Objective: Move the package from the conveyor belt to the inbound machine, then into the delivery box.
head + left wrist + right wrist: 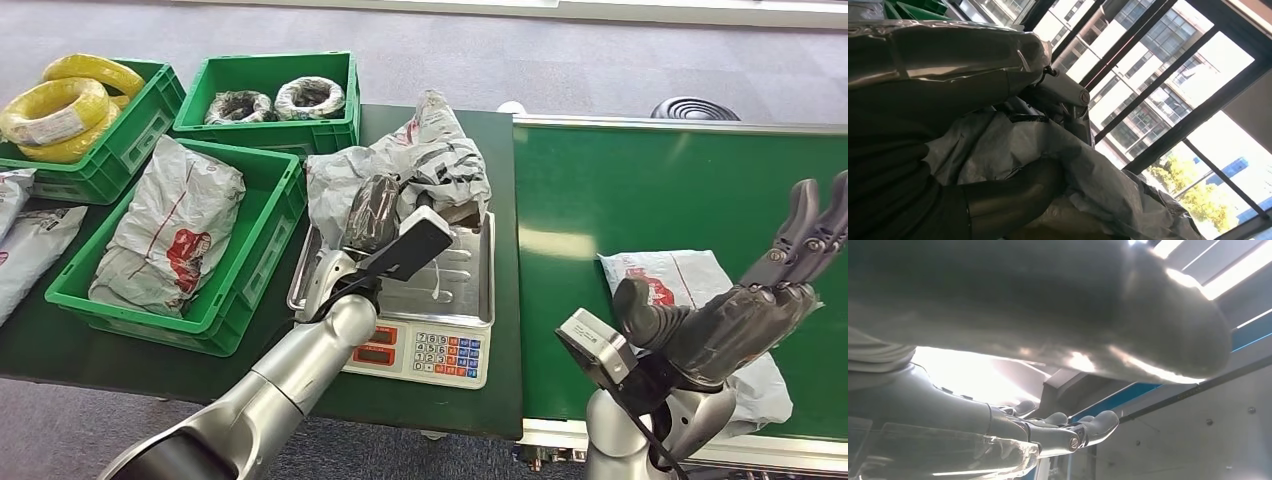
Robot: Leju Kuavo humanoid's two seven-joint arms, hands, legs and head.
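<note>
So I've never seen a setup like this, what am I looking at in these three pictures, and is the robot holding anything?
It is a humanoid robot with two silver arms and many-fingered hands. The big picture looks down from its head; the other two come from cameras at its wrists, turned at odd angles.

On the dark table sit green bins with wrapped parcels and coiled cable, plus a scale with a keypad. To the right is the green belt, with one package lying on it.

The left hand grips a grey parcel over the scale's tray; the left wrist picture shows its fingers around the wrapping. The right hand hovers open above the belt, holding nothing.
</note>
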